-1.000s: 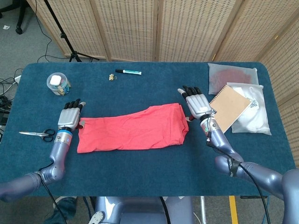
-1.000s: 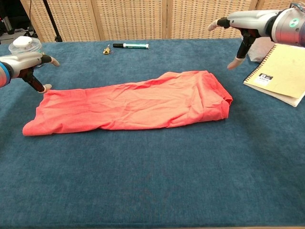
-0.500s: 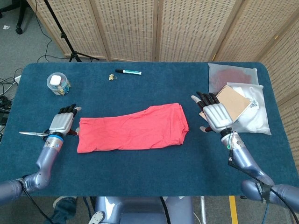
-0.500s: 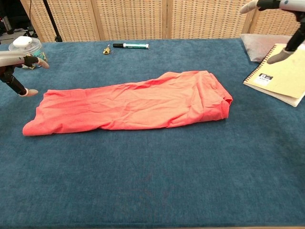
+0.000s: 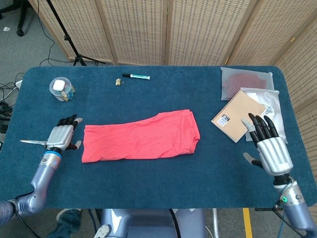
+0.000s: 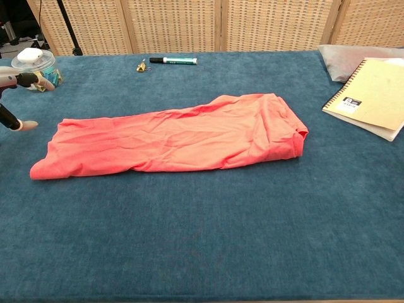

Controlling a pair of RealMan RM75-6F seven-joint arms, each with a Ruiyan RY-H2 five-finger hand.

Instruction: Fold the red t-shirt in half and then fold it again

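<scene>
Both hands have pulled back from the red t-shirt [image 5: 141, 136] since a second ago: the right hand [image 5: 268, 149], which hovered just off the shirt's folded end, now sits well out past the spiral notebook [image 5: 238, 115] near the table's front edge, and the left hand [image 5: 61, 135] has slid outward toward the scissors [image 5: 33, 143]. Each hand holds nothing, its fingers loosely spread. The shirt lies as a long folded band on the blue table [image 5: 158, 188], its open end a short way beyond the left hand's fingertips, its thicker folded end well apart from the right hand's fingers, across the notebook. In the chest view only the left hand's fingertips [image 6: 26, 125] show at the frame edge, just beside the shirt's near corner; the right hand is out of that view. Judging by the band's shape, one fold looks done and the second remains. Risk from here: a grasp that catches only the top layer would peel the fold open, and a reach from the right could drag the notebook or its plastic sleeves [image 5: 247, 79] along.
</scene>
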